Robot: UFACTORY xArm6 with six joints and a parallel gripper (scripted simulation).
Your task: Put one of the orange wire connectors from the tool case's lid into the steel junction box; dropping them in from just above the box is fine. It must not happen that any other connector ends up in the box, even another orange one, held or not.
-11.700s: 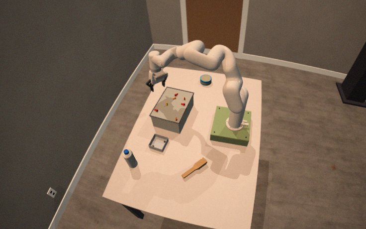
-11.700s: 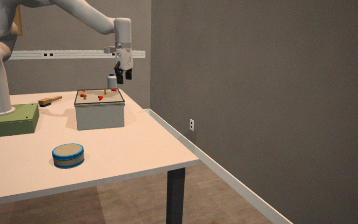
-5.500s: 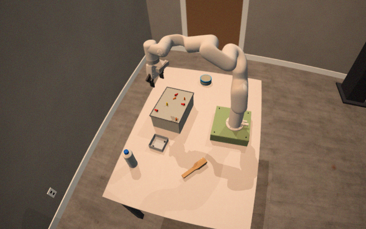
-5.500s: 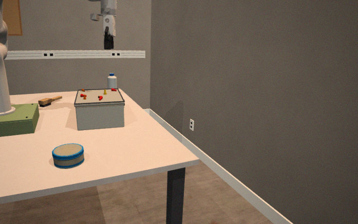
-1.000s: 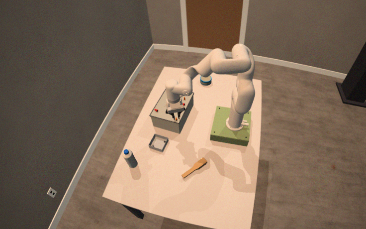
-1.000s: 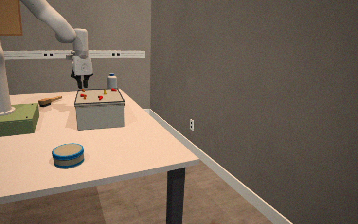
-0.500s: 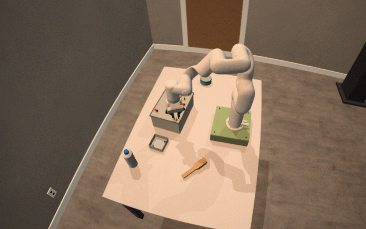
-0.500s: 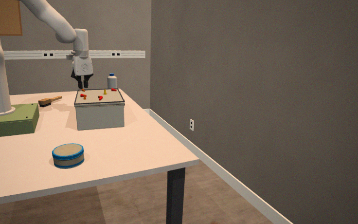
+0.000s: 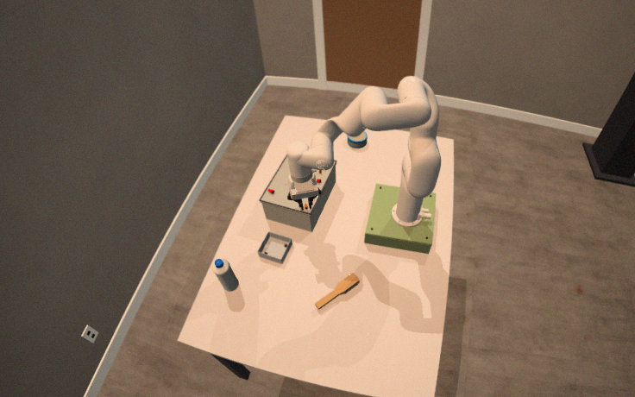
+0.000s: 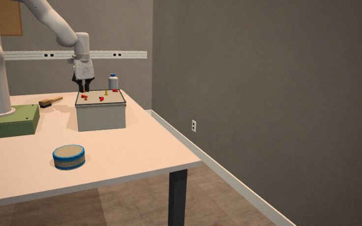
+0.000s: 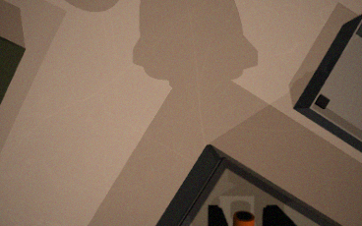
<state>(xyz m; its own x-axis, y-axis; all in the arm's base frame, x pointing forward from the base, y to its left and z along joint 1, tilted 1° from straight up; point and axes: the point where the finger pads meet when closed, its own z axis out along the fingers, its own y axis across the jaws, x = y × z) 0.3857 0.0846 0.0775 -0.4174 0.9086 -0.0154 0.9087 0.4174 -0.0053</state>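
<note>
The orange wire connector (image 11: 243, 217) lies on its side on the tool case's lid (image 9: 279, 185), close to the lid's corner nearest the junction box, and the gripper (image 10: 83, 89) is down over it, one dark finger (image 11: 216, 216) on each side. From the wrist view there's a sliver of lid showing either side of the cap, so the jaws are only part-way in, bracketing the connector and not pinching it; it rests on the lid, ungrasped. Red connectors (image 10: 101, 98) and a yellow one (image 10: 105, 92) lie scattered elsewhere on the lid. The steel junction box (image 9: 274, 246) sits on the table (image 9: 374, 327) just beside the case, and beyond it stands a blue-capped bottle (image 9: 226, 274). A wooden brush (image 9: 336, 291) lies further out, and the arm's green base (image 9: 379, 234) is well apart.
</note>
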